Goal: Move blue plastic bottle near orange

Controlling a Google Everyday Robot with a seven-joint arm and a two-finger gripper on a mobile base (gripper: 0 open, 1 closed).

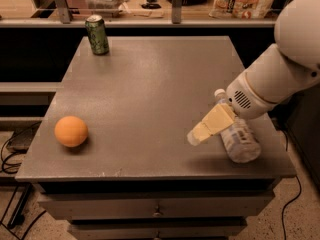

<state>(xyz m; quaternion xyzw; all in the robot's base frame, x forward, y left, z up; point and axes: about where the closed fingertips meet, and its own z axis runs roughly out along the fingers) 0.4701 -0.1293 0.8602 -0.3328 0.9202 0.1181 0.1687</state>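
Observation:
The blue plastic bottle (241, 140) lies on its side at the right front of the grey table (150, 89), with its white cap (219, 93) pointing away from me. My gripper (200, 132), cream-coloured, hangs low over the table just left of the bottle and overlaps its left side. The white arm (280, 69) reaches in from the upper right. The orange (71, 131) sits at the left front of the table, far from the bottle.
A green soda can (97, 34) stands upright at the back left corner. Behind the table runs a glass-fronted counter (165, 4) with bags and boxes. Cables (10, 149) lie on the floor at the left. Drawers (155, 209) sit under the table top.

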